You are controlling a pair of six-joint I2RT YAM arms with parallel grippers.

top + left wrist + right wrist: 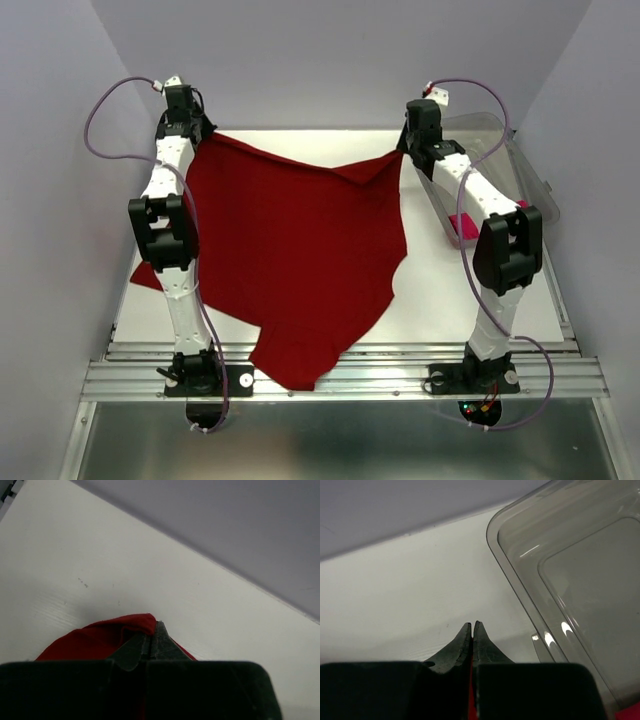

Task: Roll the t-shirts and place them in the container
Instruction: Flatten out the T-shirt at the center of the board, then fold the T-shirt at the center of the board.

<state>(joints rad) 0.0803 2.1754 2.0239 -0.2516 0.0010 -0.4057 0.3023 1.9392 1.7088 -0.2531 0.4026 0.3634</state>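
Note:
A dark crimson red t-shirt (290, 260) hangs stretched between both arms over the white table (440, 300), its lower part draping over the near edge. My left gripper (205, 135) is shut on the shirt's far-left corner; in the left wrist view red cloth (107, 637) bunches around the closed fingertips (160, 630). Over at the far right, my right gripper (402, 148) is shut on the other top corner, and a thin red strip (471, 695) shows between its pressed pads. A magenta-pink t-shirt (465, 228) lies as a small roll inside the bin, partly hidden by the right arm.
A clear plastic bin (510, 165) stands at the table's right side, its rim (520, 575) close to the right gripper. Grey walls enclose the table at the back and both sides. A metal rail (350, 380) runs along the near edge.

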